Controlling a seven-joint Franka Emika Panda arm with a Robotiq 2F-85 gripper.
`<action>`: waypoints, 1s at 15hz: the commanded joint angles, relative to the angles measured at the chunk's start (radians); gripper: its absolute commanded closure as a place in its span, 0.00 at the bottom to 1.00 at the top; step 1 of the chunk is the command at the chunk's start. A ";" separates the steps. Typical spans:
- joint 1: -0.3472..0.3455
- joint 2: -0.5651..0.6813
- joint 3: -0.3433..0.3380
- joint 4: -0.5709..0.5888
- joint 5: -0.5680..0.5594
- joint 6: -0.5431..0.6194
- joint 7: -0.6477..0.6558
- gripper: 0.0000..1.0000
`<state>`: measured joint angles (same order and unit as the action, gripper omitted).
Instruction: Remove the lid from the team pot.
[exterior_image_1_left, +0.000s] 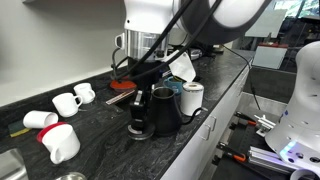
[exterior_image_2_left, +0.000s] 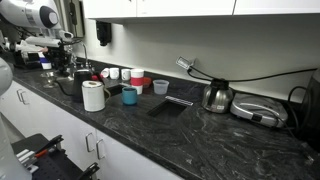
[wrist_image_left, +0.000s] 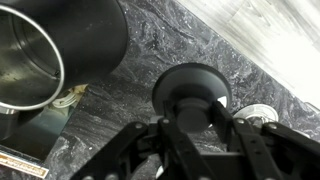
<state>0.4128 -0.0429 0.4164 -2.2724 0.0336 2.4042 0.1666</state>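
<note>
In the wrist view my gripper (wrist_image_left: 190, 118) is shut on the knob of the small round black lid (wrist_image_left: 190, 82). It holds the lid off the pot, over the dark stone counter (wrist_image_left: 110, 125). The black team pot (wrist_image_left: 70, 45) stands at the upper left, and its open mouth shows a shiny inside. In an exterior view the gripper (exterior_image_1_left: 139, 108) hangs low beside the pot (exterior_image_1_left: 166, 108); the lid itself is hard to make out there. In an exterior view the pot (exterior_image_2_left: 68, 82) is small and far left, under the arm.
Four white mugs (exterior_image_1_left: 66, 102) lie and stand on the counter beside the pot, and a flat red disc (exterior_image_1_left: 120, 85) lies behind it. A white jug (exterior_image_2_left: 93, 95), a blue cup (exterior_image_2_left: 129, 95) and a steel kettle (exterior_image_2_left: 216, 97) stand along the counter. The counter edge (exterior_image_1_left: 215, 115) is close.
</note>
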 joint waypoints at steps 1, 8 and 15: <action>0.010 0.039 0.008 -0.016 0.004 0.039 -0.057 0.84; 0.022 0.123 0.002 -0.055 -0.103 0.086 -0.038 0.84; 0.032 0.185 -0.020 -0.045 -0.268 0.126 0.002 0.84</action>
<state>0.4329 0.1264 0.4105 -2.3241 -0.1837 2.5037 0.1505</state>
